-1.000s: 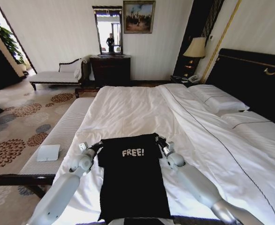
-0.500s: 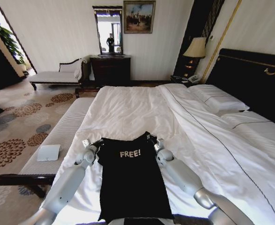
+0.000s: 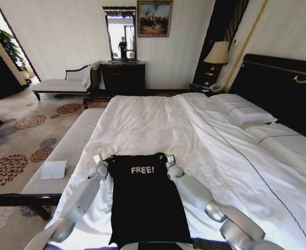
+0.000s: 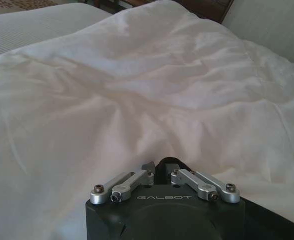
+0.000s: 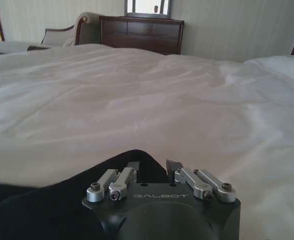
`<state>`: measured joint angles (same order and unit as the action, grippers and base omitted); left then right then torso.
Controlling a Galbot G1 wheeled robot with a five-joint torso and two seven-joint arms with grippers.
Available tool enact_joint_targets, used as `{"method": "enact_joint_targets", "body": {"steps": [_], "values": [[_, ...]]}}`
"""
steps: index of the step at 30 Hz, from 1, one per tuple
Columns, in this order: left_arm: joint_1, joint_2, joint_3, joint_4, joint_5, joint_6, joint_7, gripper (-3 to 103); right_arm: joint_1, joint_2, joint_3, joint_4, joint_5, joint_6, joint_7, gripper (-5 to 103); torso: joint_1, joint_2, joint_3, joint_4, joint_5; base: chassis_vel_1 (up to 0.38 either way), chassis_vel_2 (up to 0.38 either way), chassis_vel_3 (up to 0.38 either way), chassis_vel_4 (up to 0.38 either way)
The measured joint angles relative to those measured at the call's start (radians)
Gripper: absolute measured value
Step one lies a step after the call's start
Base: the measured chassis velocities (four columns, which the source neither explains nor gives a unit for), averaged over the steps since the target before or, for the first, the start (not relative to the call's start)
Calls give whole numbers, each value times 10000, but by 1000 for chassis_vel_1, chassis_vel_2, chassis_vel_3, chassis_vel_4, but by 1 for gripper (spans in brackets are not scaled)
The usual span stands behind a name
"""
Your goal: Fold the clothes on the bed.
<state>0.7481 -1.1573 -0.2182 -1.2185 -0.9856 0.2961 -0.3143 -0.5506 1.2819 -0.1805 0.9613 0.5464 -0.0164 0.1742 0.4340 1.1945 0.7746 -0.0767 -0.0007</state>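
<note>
Now, both grippers are opening to release the black T-shirt at its far corners. The left gripper (image 3: 101, 162) is just starting to open at the shirt's left shoulder edge, its fingers drawn together with dark fabric caught between them in the left wrist view. The right gripper (image 3: 166, 159) is opening at the opposite shoulder; in the right wrist view its fingers (image 5: 173, 165) are parted at a fold of black cloth. Both arms reach forward from the near edge of the bed, one along each side of the shirt.

The T-shirt (image 3: 147, 203) lies lengthwise on the near end of the bed (image 3: 142, 125), its "FREE!" lettering facing up just below the top edge and its lower hem toward the robot. The top edge between the two grippers looks fairly straight and taut. A striped bench (image 3: 64, 156) runs along the bed's left side with a small white pad (image 3: 53, 169) on it, well apart from the shirt.

The step in hand looks like laying the top edge flat on the bed and letting it go. To do it well, both grippers should travel together at equal height, keeping that edge stretched so the cloth does not sag or twist, then lay it down squarely on the bed before letting go.
</note>
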Motion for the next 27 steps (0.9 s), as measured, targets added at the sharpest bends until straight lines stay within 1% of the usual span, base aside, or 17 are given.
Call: {"method": "enact_joint_targets", "body": {"steps": [2, 3, 5, 6, 8, 9, 11, 12, 14, 15, 17, 18, 19, 20, 23, 24, 27], "values": [[-101, -25, -213, 16, -83, -67, -1, 20, 180, 75, 238, -41, 186, 82, -110, 34, 0, -1, 0, 3, 0, 0, 0, 0, 0], [-101, -25, -213, 16, -83, -67, -1, 20, 180, 75, 238, -41, 186, 82, -110, 34, 0, -1, 0, 3, 0, 0, 0, 0, 0], [-235, -61, -436, 28, -255, -77, -64, 30, 414, 159, 438, -205, 411, 89, -146, 45, 1, 0, 0, 2, 2, 0, 0, 0, 0], [-258, -61, -466, 41, -291, -77, -96, 30, 469, 179, 468, -260, 459, 89, -147, 50, 1, 0, 0, 2, 1, 0, 0, 0, 0], [-249, -31, -462, 49, -291, -77, -137, 41, 534, 203, 478, -382, 513, 90, -147, 56, 2, -1, 0, -2, 0, 0, 0, 0, 0], [-249, -31, -462, 49, -291, -77, -137, 41, 534, 203, 478, -382, 513, 90, -147, 56, 2, -1, 0, -2, 0, 0, 0, 0, 0], [-144, 12, -463, -16, -243, -74, -163, 52, 497, 200, 491, -360, 490, 104, -144, 66, 2, 0, 0, -1, -2, 0, 0, 0, 0], [-91, 33, -481, -59, -235, -69, -175, 52, 443, 191, 516, -304, 472, 116, -137, 72, 1, -1, 0, -2, -2, 0, 0, 0, 0], [20, 131, -567, -178, -230, -68, -229, 63, 290, 115, 659, -99, 393, 191, -96, 78, 1, -1, 1, 0, 1, 0, 0, 0, 0], [20, 131, -567, -178, -230, -68, -229, 63, 290, 115, 659, -99, 393, 191, -96, 78, 1, -1, 1, 0, 1, 0, 0, 0, 0], [101, 274, -745, -313, -239, -113, -267, 74, 98, -54, 910, 242, 337, 374, -77, 88, -1, 0, -1, 1, -1, 0, 0, 0, 0], [121, 335, -866, -365, -267, -153, -295, 74, 3, -155, 1036, 421, 338, 444, -71, 93, -1, 0, 0, 1, -1, 0, 0, 0, 0], [142, 515, -1244, -524, -536, -271, -427, 80, -223, -421, 1332, 818, 344, 639, -70, 97, -1, 0, -1, -2, 0, 0, 0, 0, 0], [142, 515, -1244, -524, -536, -271, -427, 80, -223, -421, 1332, 818, 344, 639, -70, 97, -1, 0, -1, -2, 0, 0, 0, 0, 0], [522, 1075, -2064, -1227, -1255, -353, -715, 95, -780, -1235, 1943, 1655, 762, 835, -170, 100, 0, -1, -1, -3, 2, 0, 0, 0, 0], [522, 1075, -2064, -1227, -1255, -353, -715, 95, -780, -1235, 1943, 1655, 762, 835, -170, 100, 0, -1, -1, -3, 2, 0, 0, 0, 0], [1202, 1373, -2669, -2064, -1433, -282, -782, 100, -1325, -1803, 2429, 2682, 2165, 598, -153, 100, 0, 0, -1, -5, 0, 0, 0, 0, 0]]}}
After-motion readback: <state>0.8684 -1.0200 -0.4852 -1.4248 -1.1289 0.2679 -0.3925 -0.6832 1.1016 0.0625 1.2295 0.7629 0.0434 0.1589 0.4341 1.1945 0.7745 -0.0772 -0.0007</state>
